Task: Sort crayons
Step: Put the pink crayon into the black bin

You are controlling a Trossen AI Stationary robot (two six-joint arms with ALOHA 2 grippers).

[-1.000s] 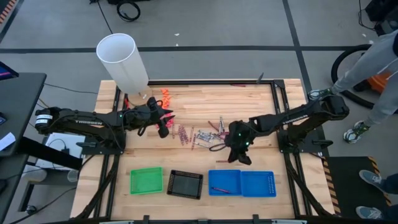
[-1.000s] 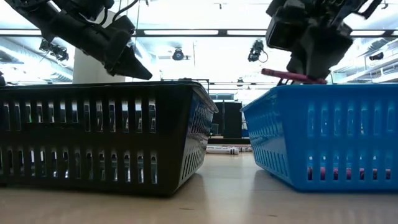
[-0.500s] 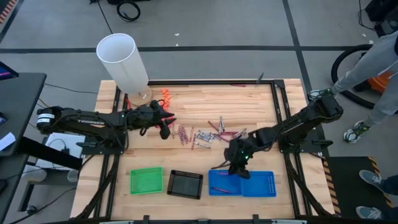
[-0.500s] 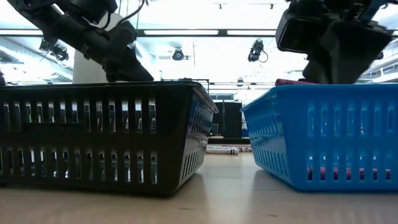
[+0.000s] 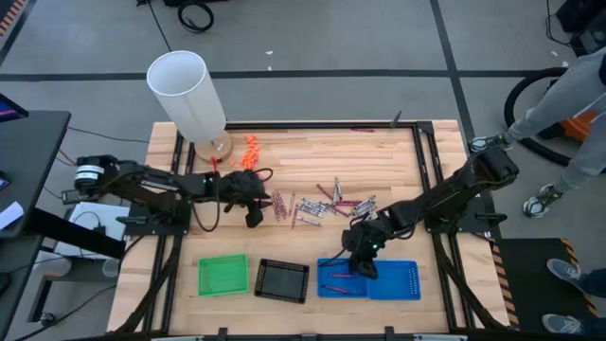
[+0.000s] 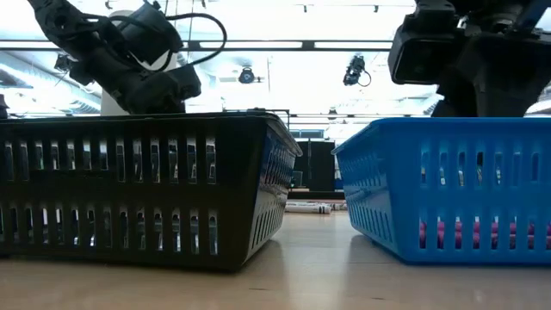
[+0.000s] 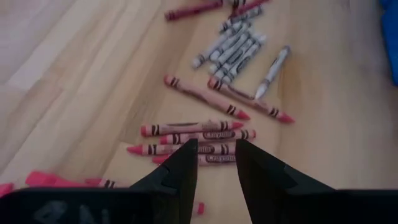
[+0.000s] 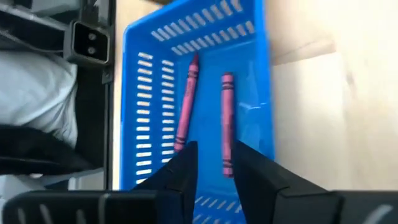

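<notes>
Crayons point(image 5: 317, 206) in pink, maroon and silver-grey lie loose on the middle of the wooden table. My left gripper point(image 5: 258, 206) hangs open just over a row of pink crayons point(image 7: 199, 140), fingers slanting down, touching none. Beyond them lie silver-grey crayons point(image 7: 233, 46). My right gripper point(image 8: 214, 146) stands open over the left blue tray point(image 5: 327, 265) with nothing between its fingers. Two pinkish-red crayons point(image 8: 227, 121) lie flat on that tray's floor, side by side.
Along the near edge stand a green tray point(image 5: 223, 275), a black tray point(image 5: 282, 279) and a second blue tray point(image 5: 393, 279). A white tube point(image 5: 187, 95) and orange pieces point(image 5: 252, 147) sit at the far left. A person point(image 5: 578, 95) stands off the table's right.
My right gripper carried a crayon toward the near edge over the left blue tray and let it go; the crayon now lies in the tray beside the one that was there. My left gripper has sunk and tipped downward toward the pink crayons.
</notes>
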